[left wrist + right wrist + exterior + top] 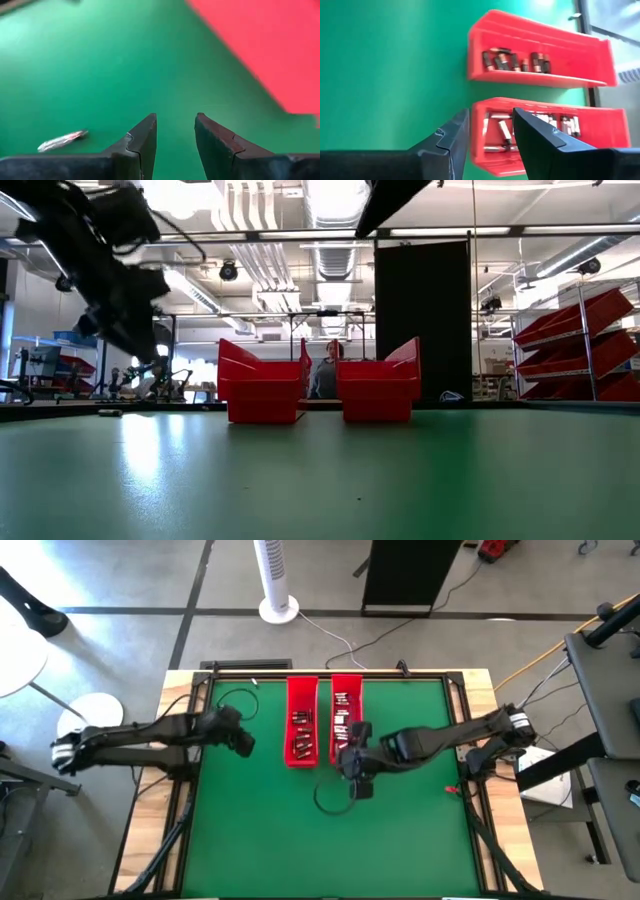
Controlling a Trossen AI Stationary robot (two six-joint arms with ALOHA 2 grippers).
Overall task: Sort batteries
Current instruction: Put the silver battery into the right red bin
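Looking down from the high view, two red trays (302, 735) sit side by side at upper centre of the green table (260, 830), batteries (300, 720) scattered inside both. The left gripper (243, 743) hovers left of them; the right gripper (352, 768) hangs over the right tray's (346, 690) near end. In the low view, both trays stand mid-frame. In the left wrist view, the fingers (142, 142) stand apart and empty, one loose battery (62, 141) lying lower left on the mat. In the right wrist view, the fingers (451, 140) are parted, nothing between them, above the nearer tray's batteries (505, 130)
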